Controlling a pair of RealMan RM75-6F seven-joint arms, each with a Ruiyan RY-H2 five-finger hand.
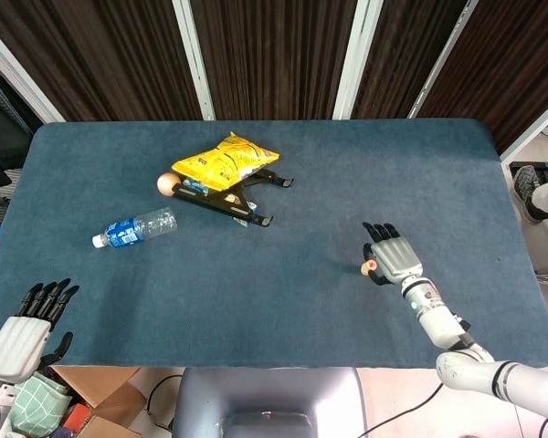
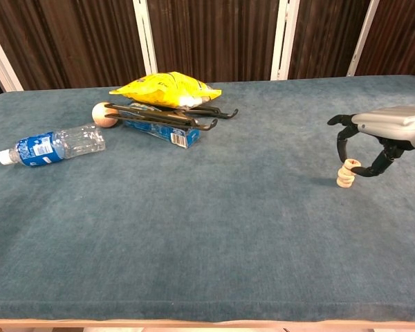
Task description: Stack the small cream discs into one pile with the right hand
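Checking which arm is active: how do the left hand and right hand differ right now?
The right hand hovers over the table, fingers curled around the cream disc pile; the left hand hangs off the table's near edge, fingers straight, holding nothing. Both are pale with black fingers.

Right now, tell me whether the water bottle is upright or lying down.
Lying down. The water bottle rests on its side on the blue table, white cap pointing left, in both views.

I see the disc pile [image 2: 346, 173] right under my right hand [image 2: 373, 138], the bottle [image 2: 52, 146] far left.
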